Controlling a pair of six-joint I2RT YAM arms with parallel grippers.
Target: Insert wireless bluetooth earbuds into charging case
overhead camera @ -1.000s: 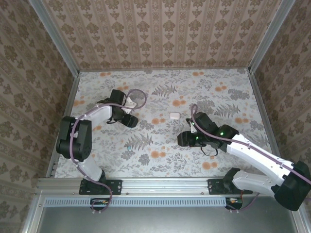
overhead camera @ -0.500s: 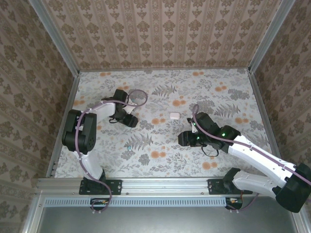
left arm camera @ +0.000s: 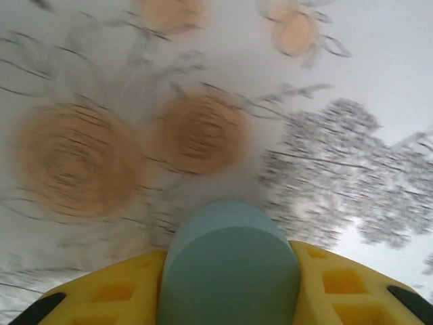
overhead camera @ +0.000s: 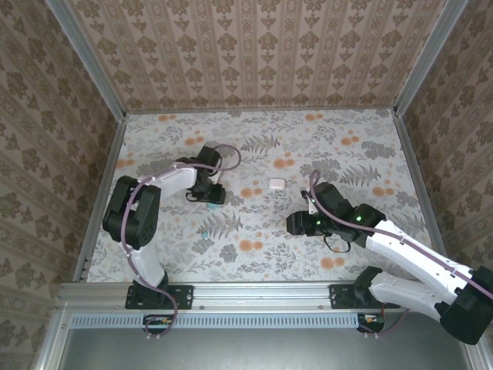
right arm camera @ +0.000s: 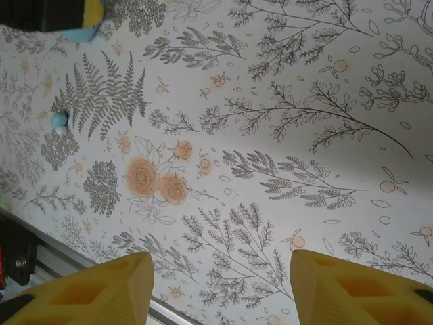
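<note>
step in hand: the teal case (left arm camera: 229, 247) is judged to be under pick-up or repositioning, so that buds can be seated in it.
left gripper (overhead camera: 212, 193): clamped on the teal case; the yellow fingers (left arm camera: 111, 292) are seen pressed against both of its flanks.
right gripper (right arm camera: 220, 267): jaws set apart, nothing between them; held over the bare floral table cover (overhead camera: 347, 146).
teal earbud (right arm camera: 59, 120): found lying on the cover beside a fern print (right arm camera: 108, 95), apart from both grippers and nearer the left one. A small pale bit (right arm camera: 61, 131) is seen touching it, too small to be identified.
case lid: only the rounded end is shown, so open or closed cannot be told.
doing it well: the case is best set down flat, cavity upward, near the loose bud. The lid should be opened before any bud is brought over. The bud is tiny, so a fingertip pinch by the free right gripper is called for.
other things: a white case (overhead camera: 276, 183) is seen mid-table, well apart from both grippers.
in the way: nothing is seen lying between the teal case and the bud. A slip of the smooth rounded shell is judged the main risk, and crowding of the two arms near the bud the second.
</note>
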